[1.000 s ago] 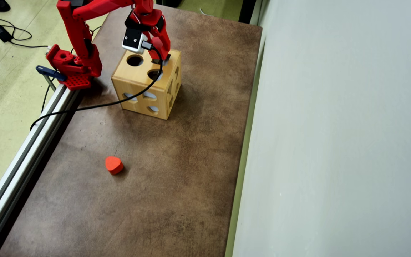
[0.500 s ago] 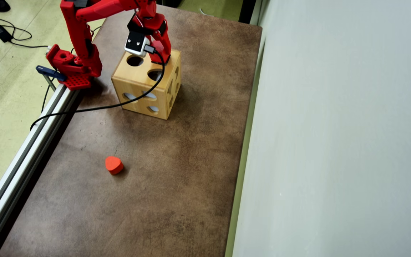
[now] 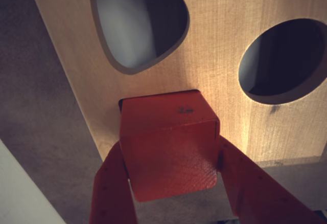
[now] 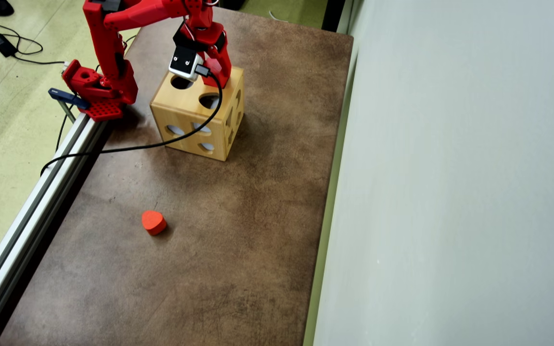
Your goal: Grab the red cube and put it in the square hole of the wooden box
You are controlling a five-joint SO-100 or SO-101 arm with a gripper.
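In the wrist view my gripper point(image 3: 171, 155) is shut on the red cube point(image 3: 168, 137), one red finger point(image 3: 112, 188) on each side. The cube sits low against the top of the wooden box point(image 3: 219, 65), over a dark opening of which only a thin edge shows above it. A rounded triangular hole point(image 3: 138, 19) and a round hole point(image 3: 283, 60) lie beyond. In the overhead view the gripper point(image 4: 220, 72) stands over the far right part of the box top point(image 4: 185, 103); the cube is hidden there.
A red rounded block point(image 4: 153, 222) lies on the brown table point(image 4: 238, 230), nearer the camera. The arm's base point(image 4: 95, 91) is clamped by a metal rail point(image 4: 31, 192) at the left edge. A grey wall point(image 4: 450, 192) borders the right. A black cable point(image 4: 161, 142) crosses the box.
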